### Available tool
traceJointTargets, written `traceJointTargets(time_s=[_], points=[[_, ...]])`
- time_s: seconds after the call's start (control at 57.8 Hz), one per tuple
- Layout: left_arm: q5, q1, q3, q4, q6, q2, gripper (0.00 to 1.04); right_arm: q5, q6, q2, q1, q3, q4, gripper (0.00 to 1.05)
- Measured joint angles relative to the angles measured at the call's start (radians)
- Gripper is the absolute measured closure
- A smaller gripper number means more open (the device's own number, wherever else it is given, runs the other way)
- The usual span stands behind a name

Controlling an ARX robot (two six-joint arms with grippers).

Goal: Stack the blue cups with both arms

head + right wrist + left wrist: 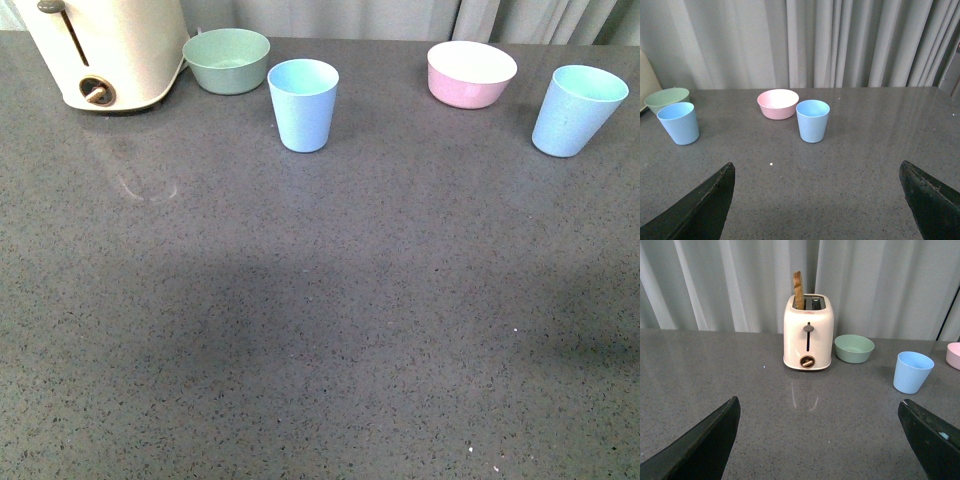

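Nothing's picked up yet. Both blue cups stand upright on the desk [320,330], well apart. The left cup [303,104] is near the green bowl [227,60], and the right cup [578,110] is off at the right side of the front view, near the pink bowl [471,74]. Neither arm shows in the front view. Each wrist view shows its jaws spread wide with nothing between them. The left jaws face the toaster [807,332], and the right jaws face the right cup and pink bowl.

Where I'd expect trouble:
- The bowls. Each cup has one close by, so a wide-open finger coming in on that side could shove the bowl, or clip the cup and tip it.
- The cups look light and taper to a narrow base. Squeeze one off-centre and it could squirt out or lean in the grip.
- A leaning cup is the real killer for stacking. Its base catches the other cup's rim and knocks it over instead of dropping in.
- The left jaws aren't lined up. The left cup sits off to one side in that wrist view, so a straight run-in would miss it.
- With two arms meeting mid-desk, a sloppy path could mean a bump.
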Motion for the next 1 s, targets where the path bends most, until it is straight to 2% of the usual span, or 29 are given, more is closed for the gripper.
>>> traceJointTargets(time_s=[0.813,0.865,0.9,1.004], points=[[0.002,0.000,0.003,-0.007,-0.003,0.005,0.09,0.000,0.000,0.000,0.000,0.000,0.000,0.09],[0.017,-0.005,0.103,-0.234,-0.075,0.148,0.09,0.000,0.000,0.000,0.000,0.000,0.000,0.09],[0.026,-0.008,0.170,-0.311,-0.108,0.280,0.09,0.000,0.000,0.000,0.000,0.000,0.000,0.09],[0.047,-0.009,0.286,-0.230,-0.151,0.568,0.09,0.000,0.000,-0.001,0.000,0.000,0.000,0.09]])
